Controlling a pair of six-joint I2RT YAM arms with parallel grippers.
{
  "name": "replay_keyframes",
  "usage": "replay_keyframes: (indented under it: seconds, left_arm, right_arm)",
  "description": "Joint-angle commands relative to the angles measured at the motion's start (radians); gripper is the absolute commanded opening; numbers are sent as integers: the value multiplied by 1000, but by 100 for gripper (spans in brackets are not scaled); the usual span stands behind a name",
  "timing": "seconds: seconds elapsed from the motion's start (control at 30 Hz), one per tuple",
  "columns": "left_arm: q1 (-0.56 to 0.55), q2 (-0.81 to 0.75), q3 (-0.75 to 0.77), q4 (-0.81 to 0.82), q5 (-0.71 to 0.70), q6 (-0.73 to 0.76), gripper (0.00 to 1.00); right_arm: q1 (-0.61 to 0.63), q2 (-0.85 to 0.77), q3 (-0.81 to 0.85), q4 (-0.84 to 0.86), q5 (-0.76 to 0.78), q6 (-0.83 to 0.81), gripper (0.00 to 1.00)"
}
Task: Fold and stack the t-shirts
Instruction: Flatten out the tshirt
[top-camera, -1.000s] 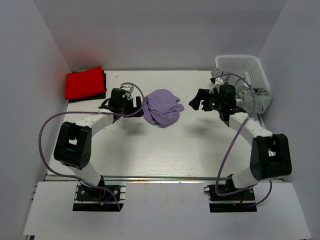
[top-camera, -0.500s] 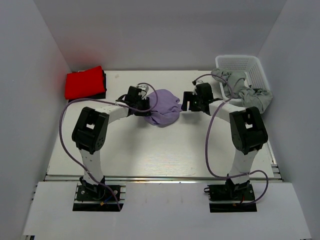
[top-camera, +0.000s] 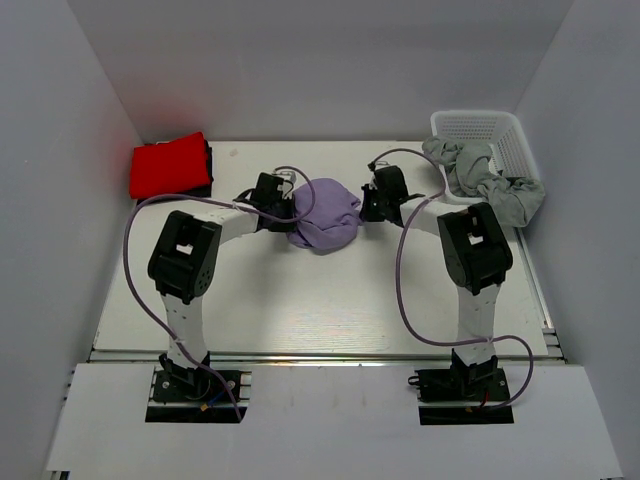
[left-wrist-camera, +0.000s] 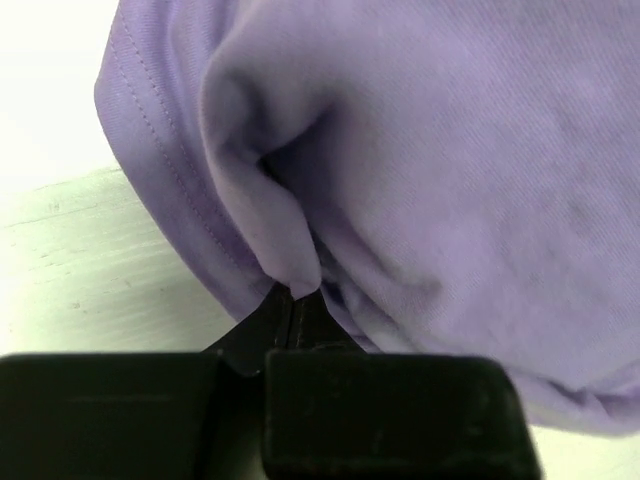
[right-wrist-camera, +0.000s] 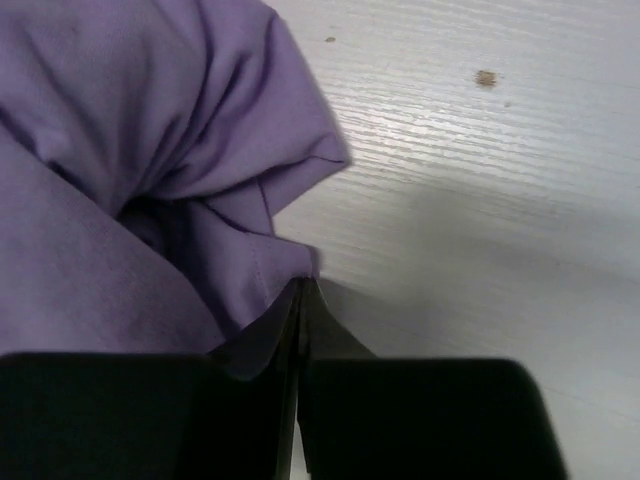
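Your lavender t-shirt (top-camera: 325, 213) lies crumpled in a rounded heap at the middle of the bench (top-camera: 300, 300), not yet spread. Within the last second the left pincer (left-wrist-camera: 293, 300) and right pincer (right-wrist-camera: 302, 290) have closed in and clenched its opposite edges. It looks ready for you to lift and open it flat.

The lavender t-shirt (left-wrist-camera: 450, 150) is seen as soft, matt cloth with stitched hems; the table (right-wrist-camera: 480, 200) is shown as white-painted, faintly glossy, grained wood.
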Motion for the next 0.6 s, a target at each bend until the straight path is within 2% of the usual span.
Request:
replay_keyframes:
  seconds: [0.0, 0.07, 0.2, 0.23, 0.4, 0.57]
  left_arm:
    - [0, -117, -38, 52, 45, 0, 0]
    - [0, -171, -47, 84, 70, 30, 0]
    - [0, -326, -48, 158, 84, 87, 0]
    - [0, -355, -48, 170, 84, 107, 0]
    - [0, -582, -47, 192, 74, 156, 0]
    - [0, -814, -107, 308, 98, 220, 0]
  right_arm:
    - [9, -15, 17, 60, -68, 12, 0]
    - [7, -87, -4, 86, -89, -4, 0]
    - [9, -251, -107, 244, -105, -41, 0]
    - [9, -338, -119, 256, -89, -56, 0]
    - [7, -562, -213, 354, 12, -76, 0]
    - [6, -789, -366, 501, 3, -157, 0]
